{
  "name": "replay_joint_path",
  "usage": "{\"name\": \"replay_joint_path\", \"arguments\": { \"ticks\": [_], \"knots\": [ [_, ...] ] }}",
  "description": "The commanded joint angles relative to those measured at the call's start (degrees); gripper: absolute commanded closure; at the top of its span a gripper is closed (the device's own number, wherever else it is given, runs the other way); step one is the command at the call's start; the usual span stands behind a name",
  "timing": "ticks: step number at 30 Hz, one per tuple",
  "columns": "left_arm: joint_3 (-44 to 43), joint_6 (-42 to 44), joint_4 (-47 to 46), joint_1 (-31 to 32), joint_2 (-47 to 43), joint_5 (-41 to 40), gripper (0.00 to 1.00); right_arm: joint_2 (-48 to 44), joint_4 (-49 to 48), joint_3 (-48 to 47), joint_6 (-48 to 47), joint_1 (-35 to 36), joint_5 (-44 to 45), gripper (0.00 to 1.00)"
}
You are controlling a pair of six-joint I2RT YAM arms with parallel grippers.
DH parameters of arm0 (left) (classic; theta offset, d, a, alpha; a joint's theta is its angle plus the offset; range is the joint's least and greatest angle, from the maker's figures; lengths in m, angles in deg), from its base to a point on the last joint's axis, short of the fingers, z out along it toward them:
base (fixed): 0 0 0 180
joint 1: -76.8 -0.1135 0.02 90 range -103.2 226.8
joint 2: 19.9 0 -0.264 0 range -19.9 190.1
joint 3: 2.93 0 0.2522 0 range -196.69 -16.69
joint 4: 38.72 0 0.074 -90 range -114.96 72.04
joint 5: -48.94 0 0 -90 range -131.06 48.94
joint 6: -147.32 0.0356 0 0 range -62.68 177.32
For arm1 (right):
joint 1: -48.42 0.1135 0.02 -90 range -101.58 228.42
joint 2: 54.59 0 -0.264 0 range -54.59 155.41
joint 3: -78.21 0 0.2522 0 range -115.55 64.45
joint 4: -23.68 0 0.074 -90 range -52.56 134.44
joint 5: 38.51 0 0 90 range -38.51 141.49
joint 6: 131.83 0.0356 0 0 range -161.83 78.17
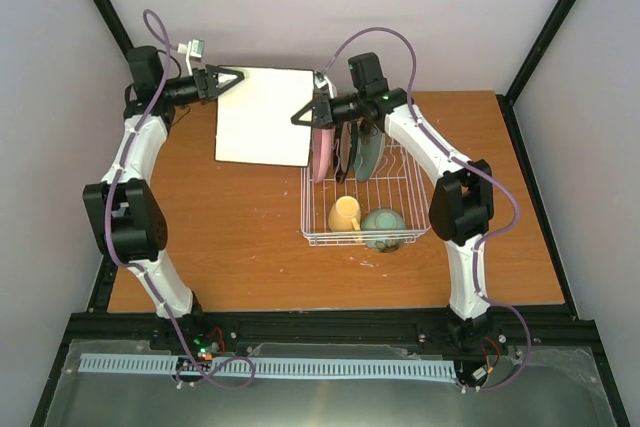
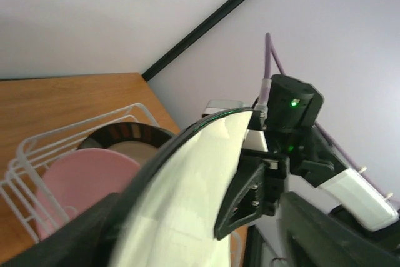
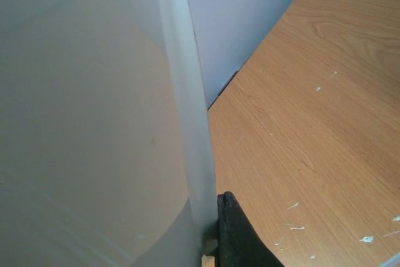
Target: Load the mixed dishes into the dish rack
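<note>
The cream square plate point(image 1: 262, 115) is held up in the air left of the dish rack point(image 1: 400, 187). My right gripper point(image 1: 303, 115) is shut on its right edge; one finger point(image 3: 240, 236) presses on the rim point(image 3: 187, 104). My left gripper point(image 1: 235, 77) is at the plate's far left corner with its jaws apart. The plate point(image 2: 187, 198) lies along one finger, and a gap shows beside the other finger point(image 2: 331, 229). In the rack stand the pink plate point(image 1: 322, 147), the dark brown plate point(image 1: 345, 152) and the teal plate point(image 1: 370, 152), with the yellow mug point(image 1: 345, 215) and the pale green bowl point(image 1: 384, 227) at the near end.
The rack stands right of centre on the wooden table point(image 1: 230, 237). The back wall is close behind the plate. The pink plate point(image 2: 81, 179) and the brown plate point(image 2: 125, 139) show past the held plate in the left wrist view.
</note>
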Motion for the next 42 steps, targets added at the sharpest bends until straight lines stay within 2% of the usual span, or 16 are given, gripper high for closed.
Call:
{"name": "replay_joint_path", "arguments": {
  "ticks": [1, 2, 3, 8, 18, 21, 28, 31, 35, 38, 42],
  "knots": [
    [-5.1, 6.5, 7.2, 0.5, 0.4, -1.5, 0.19, -5.4, -6.5, 2.0, 1.6, -0.3, 2.9, 0.97],
    [-6.2, 7.9, 9.3, 0.2, 0.7, -2.8, 0.04, -5.8, -6.9, 2.7, 2.0, -0.6, 3.5, 0.97],
    [-7.7, 9.2, 11.4, -0.2, 1.1, -3.7, 0.01, -6.1, -7.3, 3.2, 2.3, -0.8, 3.8, 0.97],
    [-13.1, 12.9, 15.9, -2.3, 1.9, -11.3, 0.0, -6.8, -6.2, 3.0, 1.5, -1.2, 5.1, 0.97],
    [-11.9, 17.7, 15.3, -5.6, -4.3, -35.8, 0.0, -8.2, -2.4, -3.6, 0.4, -1.5, 11.5, 0.97],
    [-12.0, 19.2, 16.5, -5.9, -4.5, -39.5, 0.0, -8.1, 0.2, -8.2, -0.6, -1.8, 13.8, 0.97],
    [-11.4, 20.6, 18.3, -6.2, -3.2, -42.1, 0.0, -8.5, 5.4, -17.4, -0.9, -2.9, 18.3, 0.97],
    [-11.3, 22.1, 20.1, -6.2, -2.5, -43.8, 0.0, -10.1, 11.2, -19.2, -2.8, -3.8, 24.6, 0.97],
    [-10.1, 24.3, 21.8, -6.2, -1.9, -47.0, 0.0, -15.7, 19.2, -17.2, -5.5, -6.0, 40.1, 0.97],
    [-8.1, 24.4, 21.2, -6.2, -1.9, -47.6, 0.0, -23.3, 19.4, -9.9, -5.7, -7.9, 53.1, 0.97],
    [-4.9, 22.4, 18.4, -6.2, -1.9, -45.7, 0.0, -36.4, 14.2, 6.1, -3.0, -9.4, 66.6, 0.97]
  ]
}}
